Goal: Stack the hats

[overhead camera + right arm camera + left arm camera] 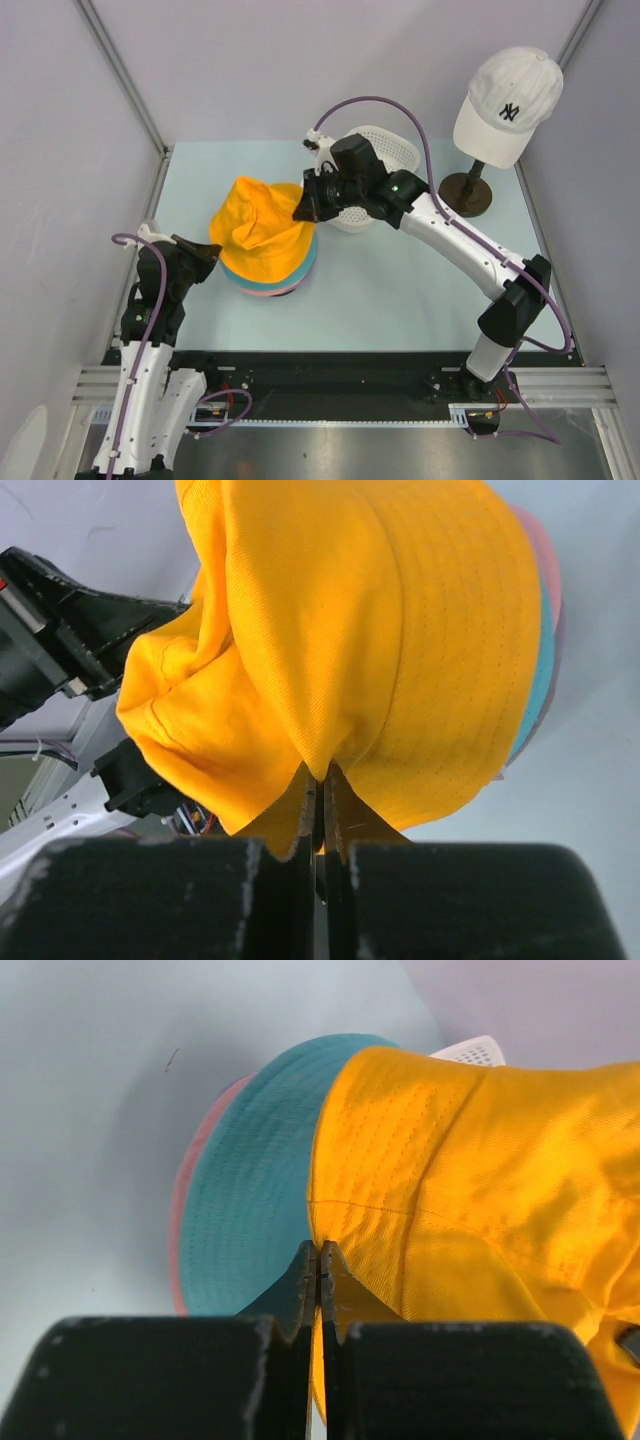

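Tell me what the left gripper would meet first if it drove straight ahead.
The orange hat: the left gripper is shut on its brim edge, so it would push straight into that cloth, then probably the teal hat beneath.

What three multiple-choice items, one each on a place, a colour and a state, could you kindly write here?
1. Where is the white cap? A) on a stand at back right B) on the floor C) inside a drawer
2. Which colour lies directly under the orange hat? A) pink B) teal C) lavender
3. How do the right arm's jaws stand? A) wide open B) shut on the orange hat C) shut on the white cap
1A, it tops the stand; 2B, the teal hat shows just beneath; 3B, orange fabric is pinched between them.
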